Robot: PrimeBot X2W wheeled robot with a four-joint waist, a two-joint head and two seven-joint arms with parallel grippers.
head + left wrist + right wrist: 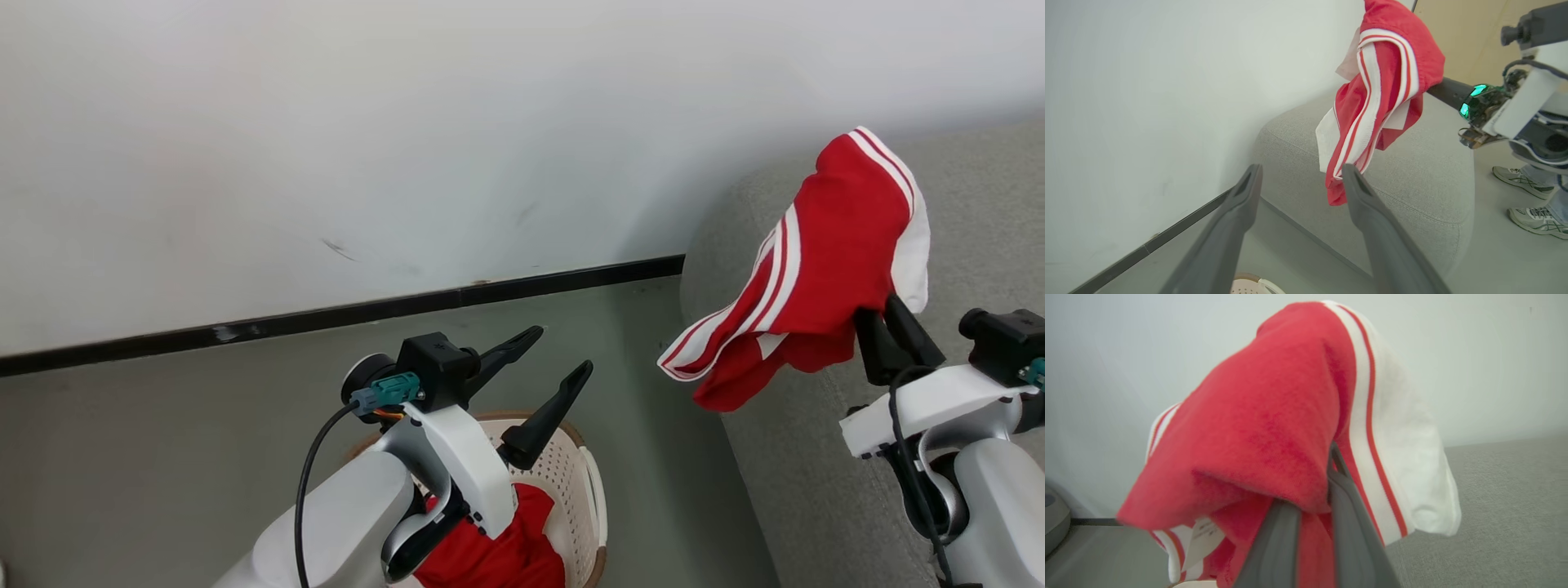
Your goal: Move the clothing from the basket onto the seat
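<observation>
Starting with the head view. Got the left gripper (559, 349) up above the basket (571, 465), fingers spread wide and holding nothing. Can see a second red garment (498, 555) bunched inside that basket, partly behind the left forearm. Over on the right, got the right gripper (891, 331) pinched onto the striped red garment (824, 237), holding it up over the rounded edge of the grey sofa (808, 490), one end dangling out past that edge on the floor side. Leaves a strip of open floor (163, 449) between basket and sofa, and a lot more out to the black baseboard (326, 314) under the white wall (326, 122).

Moving to the left wrist view. Same wide-open fingers, framing the sofa corner and the hanging garment. Can't tell from here whether cloth and cushion touch. Adds something new: a person's sneakers (1521, 179) on the floor past the sofa's other side. Catches just a sliver of basket rim at the bottom edge.

On to the right wrist view. Shows the two fingers close together with red cloth between them and draped over the tips, so no look at the tips themselves. Also turns up a small white tag (1202, 535) low on the garment, print too small to read, plus open sofa top off to the right.
</observation>
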